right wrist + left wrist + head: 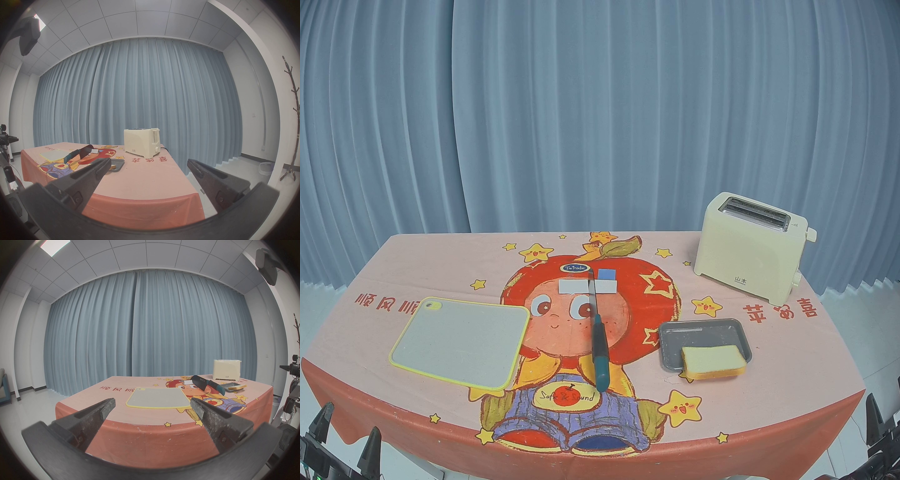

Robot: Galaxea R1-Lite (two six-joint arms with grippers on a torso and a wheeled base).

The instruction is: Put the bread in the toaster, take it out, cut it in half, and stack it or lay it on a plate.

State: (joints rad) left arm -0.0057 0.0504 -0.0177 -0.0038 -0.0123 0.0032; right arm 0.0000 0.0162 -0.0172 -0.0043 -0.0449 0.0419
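While the bread (713, 360) lay flat at the near edge of the grey tray (675, 337), in front of the toaster (751, 245), you were, I judge, at the very first step, with nothing loaded. Your left gripper (152, 401) and right gripper (149, 162) hung spread and empty off the near side of the table (456, 262). The next move probably called for the right gripper to pinch the bread by an edge and stand it upright for the toaster.

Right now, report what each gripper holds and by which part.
Nothing is held. The left gripper and the right gripper are both open and empty. The bread lies on the grey tray; the knife lies on the table.
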